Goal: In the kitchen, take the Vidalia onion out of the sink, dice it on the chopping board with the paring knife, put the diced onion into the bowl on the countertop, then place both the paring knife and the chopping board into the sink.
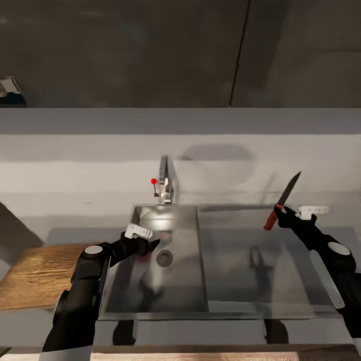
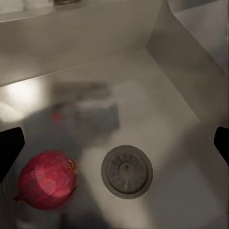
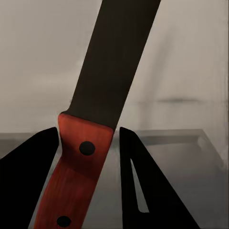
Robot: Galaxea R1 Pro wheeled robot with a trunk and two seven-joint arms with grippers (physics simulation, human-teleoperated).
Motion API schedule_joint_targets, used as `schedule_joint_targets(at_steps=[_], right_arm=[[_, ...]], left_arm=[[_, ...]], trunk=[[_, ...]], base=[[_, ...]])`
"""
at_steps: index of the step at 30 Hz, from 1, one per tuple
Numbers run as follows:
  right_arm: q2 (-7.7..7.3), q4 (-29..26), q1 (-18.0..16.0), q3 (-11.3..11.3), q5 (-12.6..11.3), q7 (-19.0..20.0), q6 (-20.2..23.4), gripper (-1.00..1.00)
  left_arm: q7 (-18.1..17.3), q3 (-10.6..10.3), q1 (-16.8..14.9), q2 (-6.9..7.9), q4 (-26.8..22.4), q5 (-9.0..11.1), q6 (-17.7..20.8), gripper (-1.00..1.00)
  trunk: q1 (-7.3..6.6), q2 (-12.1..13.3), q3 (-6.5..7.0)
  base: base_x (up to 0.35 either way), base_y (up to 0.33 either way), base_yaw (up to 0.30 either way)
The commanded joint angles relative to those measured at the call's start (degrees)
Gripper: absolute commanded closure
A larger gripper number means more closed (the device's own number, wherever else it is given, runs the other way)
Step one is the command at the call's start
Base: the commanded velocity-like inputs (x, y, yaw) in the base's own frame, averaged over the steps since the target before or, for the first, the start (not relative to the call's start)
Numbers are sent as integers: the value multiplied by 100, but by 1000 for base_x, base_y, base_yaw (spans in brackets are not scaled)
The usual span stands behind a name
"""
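Onion [image 2: 46, 180] lies on sink [image 1: 180, 296] floor beside drain [image 2: 127, 171], near the basin's left wall. My left tool [image 1: 149, 245] hovers spread wide above it, grasping nothing. My right tool [image 1: 279, 213] clenches knife [image 1: 284, 199] handle, blade up, above the drainboard. Chopping board [image 1: 37, 273] sits at surface's left edge.
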Motion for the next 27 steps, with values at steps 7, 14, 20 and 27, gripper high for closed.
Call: schedule_joint_targets(at_steps=[7, 14, 20, 27], right_arm=[[0, -6, -6, -5, -32, 9, 34, 100], [0, -6, -6, -5, -32, 9, 33, 100], [0, -6, -6, -5, -32, 9, 34, 100], [0, -6, -6, -5, -32, 9, 33, 100]], left_arm=[[-58, 14, -5, -6, -9, -50, 18, -100], [-58, 14, -5, -6, -9, -50, 18, -100], [-58, 14, -5, -6, -9, -50, 18, -100], [-58, 14, -5, -6, -9, -50, 18, -100]], trunk=[[4, -11, -9], [4, -11, -8], [4, -11, -8], [4, -11, -8]], base=[[169, -100, -29], [47, -33, -2], [5, -3, 0], [0, 0, 0]])
